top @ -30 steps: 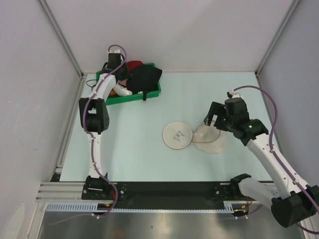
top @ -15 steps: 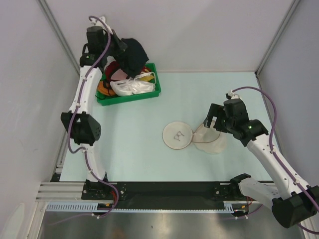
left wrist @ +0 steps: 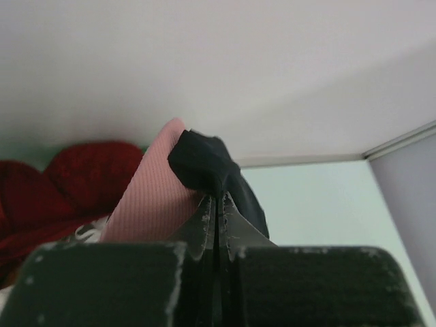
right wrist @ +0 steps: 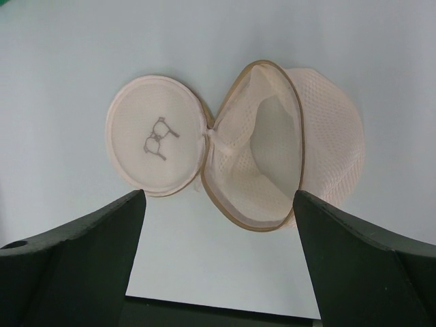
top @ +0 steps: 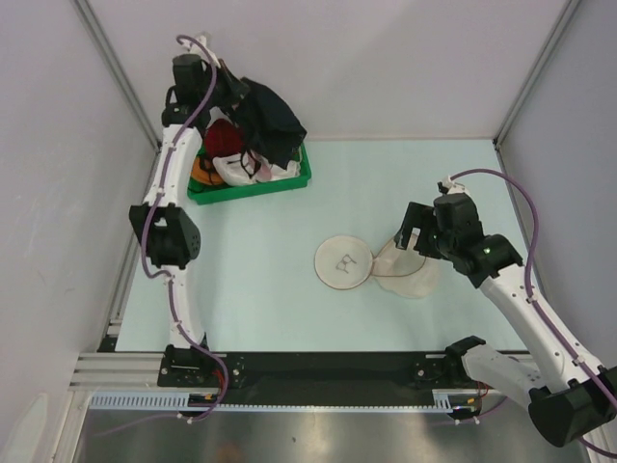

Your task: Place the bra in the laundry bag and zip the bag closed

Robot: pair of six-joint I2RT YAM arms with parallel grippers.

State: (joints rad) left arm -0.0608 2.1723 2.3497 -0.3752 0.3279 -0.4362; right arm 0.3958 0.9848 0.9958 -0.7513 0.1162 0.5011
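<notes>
The black bra (top: 270,118) hangs in the air above the green bin, and my left gripper (top: 231,96) is shut on its top edge. In the left wrist view the jaws (left wrist: 216,199) pinch a fold of the black bra (left wrist: 204,158) tightly. The laundry bag (top: 410,273) lies open mid-table with its round lid (top: 343,260) flapped out to the left. My right gripper (top: 413,239) hovers open just behind it. From the right wrist, the laundry bag (right wrist: 279,157) shows its mouth between the spread fingers (right wrist: 82,259), with the lid (right wrist: 155,144) beside it.
The green bin (top: 289,181) at the back left holds a red bra (top: 224,140) and white and orange ones. A pink fabric (left wrist: 153,201) sits against the black bra in the left wrist view, in front of red fabric (left wrist: 88,170). Enclosure walls stand close behind.
My left gripper has shut on the black bra and lifted it out of the bin, high toward the back wall. The right arm and the bag have stayed put.
</notes>
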